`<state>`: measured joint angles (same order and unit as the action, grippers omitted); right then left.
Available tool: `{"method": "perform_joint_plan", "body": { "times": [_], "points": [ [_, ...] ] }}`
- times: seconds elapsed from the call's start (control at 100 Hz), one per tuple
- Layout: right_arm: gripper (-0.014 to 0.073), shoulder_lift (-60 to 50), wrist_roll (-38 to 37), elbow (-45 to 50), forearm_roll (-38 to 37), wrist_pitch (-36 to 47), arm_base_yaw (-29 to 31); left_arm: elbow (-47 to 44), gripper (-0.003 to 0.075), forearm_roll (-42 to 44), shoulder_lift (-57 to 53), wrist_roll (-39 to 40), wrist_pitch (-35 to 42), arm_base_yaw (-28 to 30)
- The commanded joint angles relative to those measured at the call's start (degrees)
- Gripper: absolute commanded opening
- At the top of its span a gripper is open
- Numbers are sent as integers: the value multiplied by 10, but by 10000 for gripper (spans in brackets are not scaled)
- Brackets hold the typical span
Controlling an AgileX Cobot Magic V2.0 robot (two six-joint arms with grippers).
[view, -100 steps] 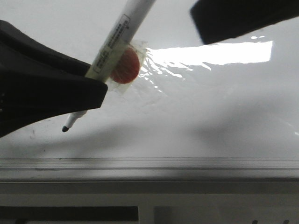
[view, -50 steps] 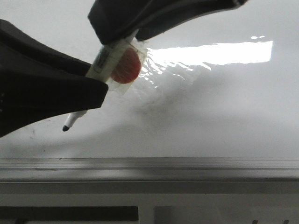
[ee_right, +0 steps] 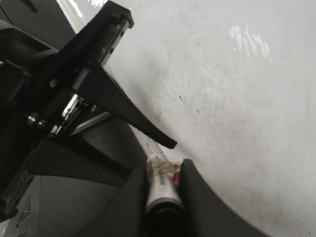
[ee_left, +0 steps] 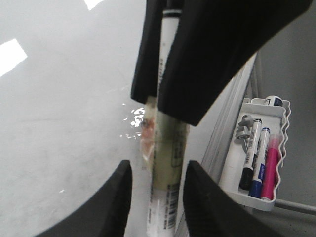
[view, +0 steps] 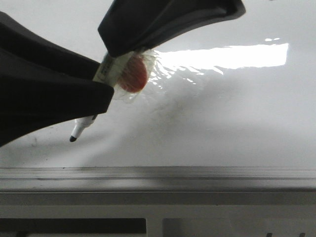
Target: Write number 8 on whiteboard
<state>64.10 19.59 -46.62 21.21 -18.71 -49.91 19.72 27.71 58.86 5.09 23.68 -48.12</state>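
While the right jaws clamp one marker above the whiteboard, three markers sit racked.

I see a bright window reflection glaring at upper right of the front view. Along the bottom runs a grey rail. In the left wrist view, a white tray at right holds black, blue and pink markers.
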Motion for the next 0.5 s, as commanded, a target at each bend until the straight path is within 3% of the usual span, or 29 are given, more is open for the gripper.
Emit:
{"method": "perform_joint_plan", "body": {
  "times": [0.0,0.14,0.32,0.49],
  "points": [
    [-69,-12,-1,-21,6,36,0,19,257,-17,-36,4,-12,-4],
    [-58,-27,-55,-22,6,41,7,19,257,-49,-123,5,-116,-4],
    [-58,-60,-68,-31,6,37,38,19,257,-95,-228,5,-117,-3],
    [-58,-62,-68,-87,-11,-22,111,19,257,-114,-250,5,-130,-3]
  ]
}}
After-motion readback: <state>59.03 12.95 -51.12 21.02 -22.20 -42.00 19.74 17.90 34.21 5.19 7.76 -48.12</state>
